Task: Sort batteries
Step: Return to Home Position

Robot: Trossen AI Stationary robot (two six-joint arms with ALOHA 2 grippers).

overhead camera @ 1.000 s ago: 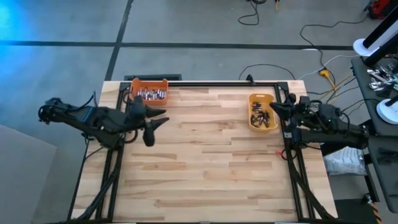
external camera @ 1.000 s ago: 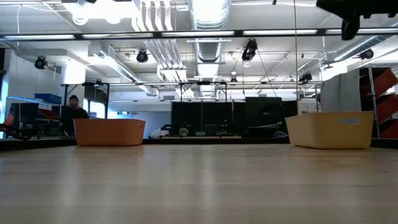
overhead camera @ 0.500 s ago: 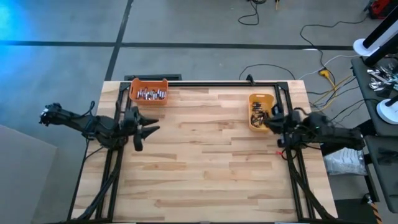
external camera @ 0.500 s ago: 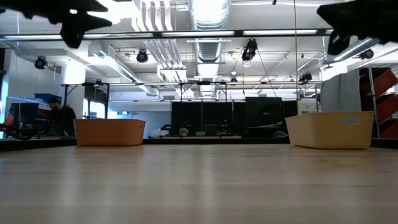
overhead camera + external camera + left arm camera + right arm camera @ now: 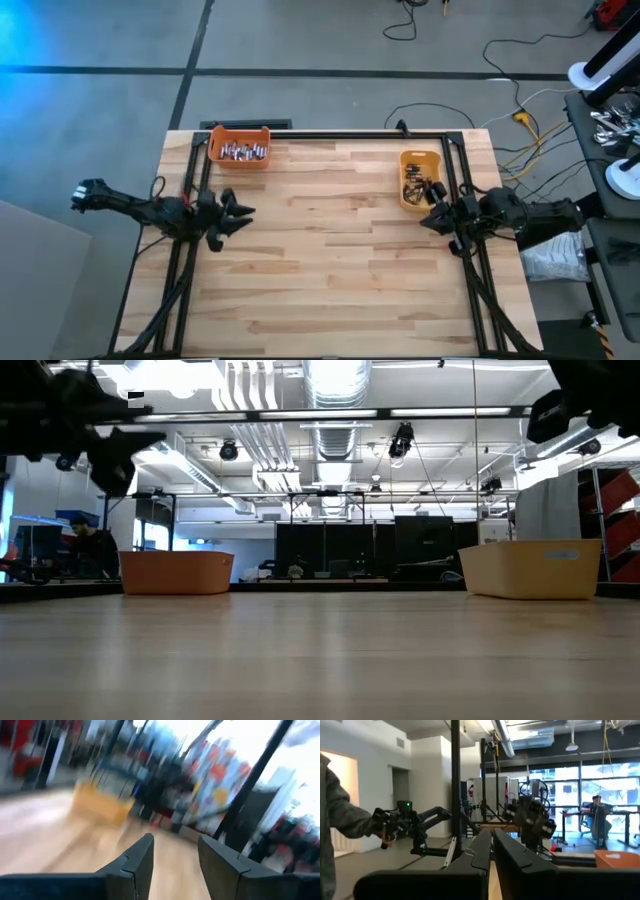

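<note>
Silvery-grey cylindrical batteries (image 5: pixel 243 152) in orange plastic bin (image 5: pixel 238 132), dark batteries (image 5: pixel 420 186) in yellow plastic bin (image 5: pixel 403 180), its pale label (image 5: pixel 561 555) unreadable, wooden surface (image 5: pixel 330 250), left gripper (image 5: pixel 235 213) jaws released, right gripper (image 5: pixel 432 218) jaws clenched, empty

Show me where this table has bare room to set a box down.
Bare: the table's whole middle and near half, between the left gripper and right gripper. Crowded: only the far corners, at the orange bin and yellow bin.
</note>
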